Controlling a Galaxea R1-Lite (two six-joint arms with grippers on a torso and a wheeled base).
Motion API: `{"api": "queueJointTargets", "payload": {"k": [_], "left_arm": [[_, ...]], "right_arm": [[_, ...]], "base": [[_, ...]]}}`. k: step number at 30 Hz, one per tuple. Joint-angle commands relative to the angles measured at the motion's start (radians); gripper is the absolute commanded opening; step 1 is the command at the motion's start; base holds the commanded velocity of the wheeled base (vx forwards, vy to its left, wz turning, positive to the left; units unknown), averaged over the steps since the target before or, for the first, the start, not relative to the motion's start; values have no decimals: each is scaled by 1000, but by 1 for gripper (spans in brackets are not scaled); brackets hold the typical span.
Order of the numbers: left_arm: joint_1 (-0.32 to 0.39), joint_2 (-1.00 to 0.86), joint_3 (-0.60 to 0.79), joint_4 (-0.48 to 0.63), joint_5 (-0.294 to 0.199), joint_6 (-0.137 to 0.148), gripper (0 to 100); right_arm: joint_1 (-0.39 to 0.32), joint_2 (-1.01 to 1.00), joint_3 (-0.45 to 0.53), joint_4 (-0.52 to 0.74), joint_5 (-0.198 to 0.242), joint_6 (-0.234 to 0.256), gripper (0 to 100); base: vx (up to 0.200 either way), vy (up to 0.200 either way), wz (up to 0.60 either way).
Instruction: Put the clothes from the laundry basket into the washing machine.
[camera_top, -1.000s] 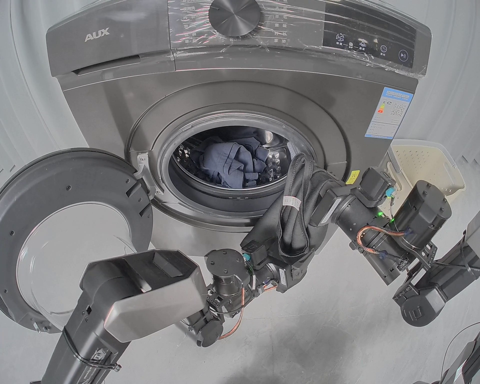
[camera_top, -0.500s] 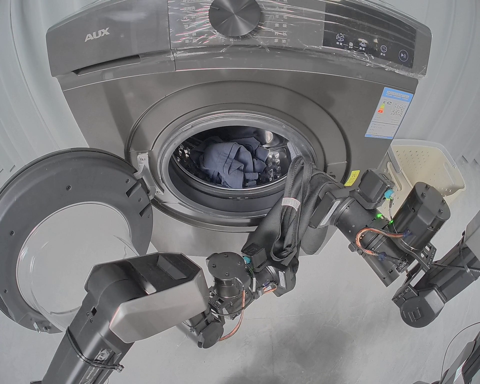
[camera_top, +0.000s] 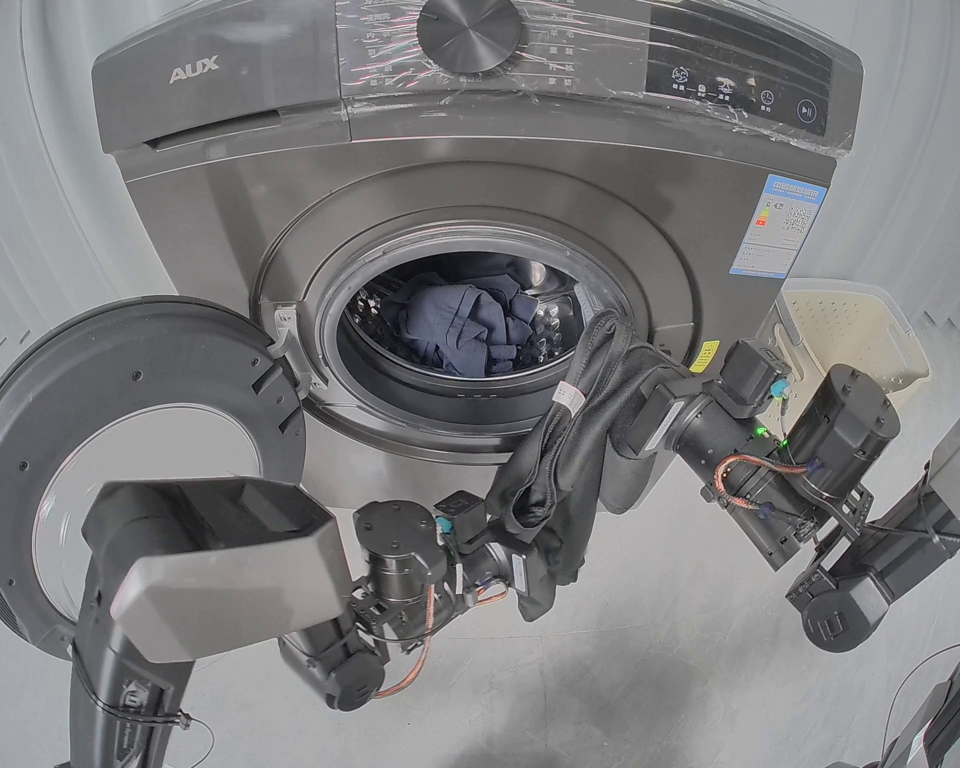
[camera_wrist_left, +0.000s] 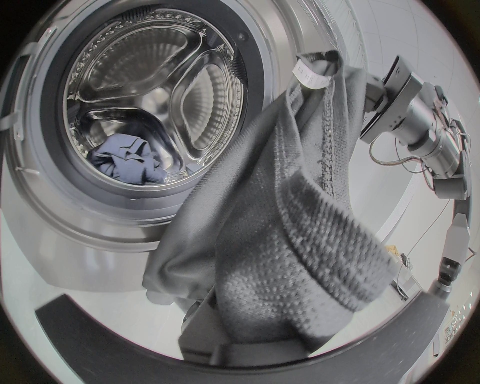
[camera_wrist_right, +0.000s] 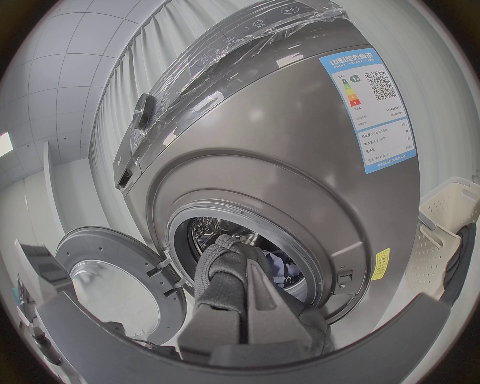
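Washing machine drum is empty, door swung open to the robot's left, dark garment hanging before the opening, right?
No: the drum is not empty; blue clothes lie inside, per the head view. Door and dark garment are as stated.

Washing machine (camera_top: 200, 210) shell: grey sheet metal with a brushed satin sheen. Its control panel (camera_top: 600, 50) is under crinkled glossy plastic film, the label (camera_top: 778, 225) is glossy paper, the drum (camera_wrist_left: 150, 85) is bright polished steel with embossed dimples, and the door (camera_top: 100, 360) is a matt grey plastic ring round a clear glossy window. Dark knit garment (camera_top: 570, 450): matt cloth with a coarse ribbed cuff and finer knit elsewhere; navy cloth (camera_top: 455, 325) is smoother, creased fabric. Laundry basket (camera_top: 860, 320): cream perforated plastic, matt; floor (camera_top: 650, 650) is pale, smooth, slightly glossy.
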Motion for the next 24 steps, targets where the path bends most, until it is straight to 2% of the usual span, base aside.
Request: {"api": "queueJointTargets", "payload": {"k": [1,5,9,11,13,14,16,17,24], "left_arm": [[31,-257,266,1,-4,11,0],[71,-420,432,2,-4,11,0],[134,-522,516,2,-6,17,0],[188,-579,524,2,-13,14,0],[200,-593,523,2,-21,14,0],[251,-641,521,2,-56,9,0],[277,-660,515,4,-72,6,0],[323,-667,483,6,-92,14,0],[327,-683,440,1,-96,9,0]], "right_arm": [[-24,-4,24,-2,12,0,0],[-25,-13,64,-8,30,4,0],[-47,-44,92,-8,52,3,0],[-51,-67,106,-8,79,1,0],[-51,-73,112,-8,82,1,0],[-50,-86,130,-8,88,0,0],[-44,-91,138,-10,91,0,0],[-39,-91,150,-14,121,-2,0],[-38,-83,146,-36,127,-6,0]], "base": [[0,0,0],[0,0,0],[0,0,0],[0,0,0],[0,0,0],[0,0,0],[0,0,0],[0,0,0],[0,0,0]]}}
